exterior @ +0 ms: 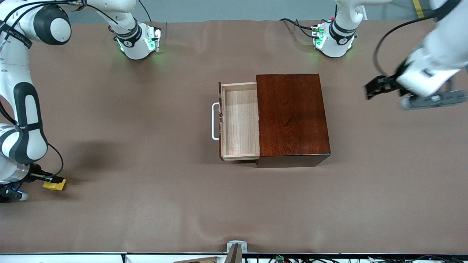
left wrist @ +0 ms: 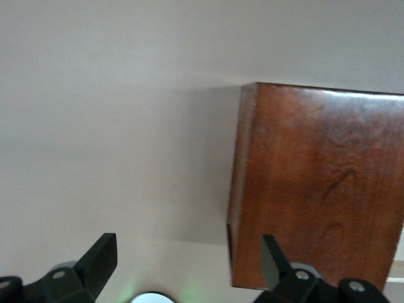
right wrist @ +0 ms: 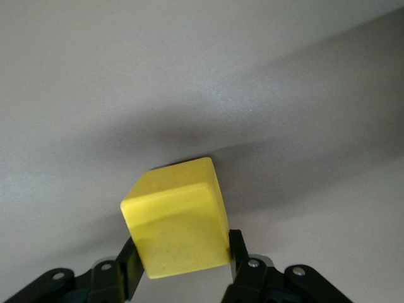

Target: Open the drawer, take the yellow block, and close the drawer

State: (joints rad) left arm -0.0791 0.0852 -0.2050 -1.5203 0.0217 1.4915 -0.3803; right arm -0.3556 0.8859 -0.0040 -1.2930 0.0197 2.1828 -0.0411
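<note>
The drawer (exterior: 239, 120) stands pulled out of the reddish-brown box (exterior: 292, 117), its white handle (exterior: 214, 121) toward the right arm's end of the table. Its pale-wood tray shows nothing inside. My right gripper (exterior: 54, 181) is down at the tabletop at the right arm's end, shut on the yellow block (exterior: 55, 184). In the right wrist view the yellow block (right wrist: 180, 218) sits clamped between both fingers of the right gripper (right wrist: 183, 252); whether it rests on the cloth I cannot tell. My left gripper (exterior: 378, 87) hangs open and holds nothing over the table beside the box (left wrist: 315, 189), as the left wrist view of the left gripper (left wrist: 188, 252) shows.
Brown cloth (exterior: 146, 109) covers the whole table. Both robot bases (exterior: 139, 42) stand along the edge farthest from the front camera. A small grey bracket (exterior: 236, 248) sits at the table's near edge.
</note>
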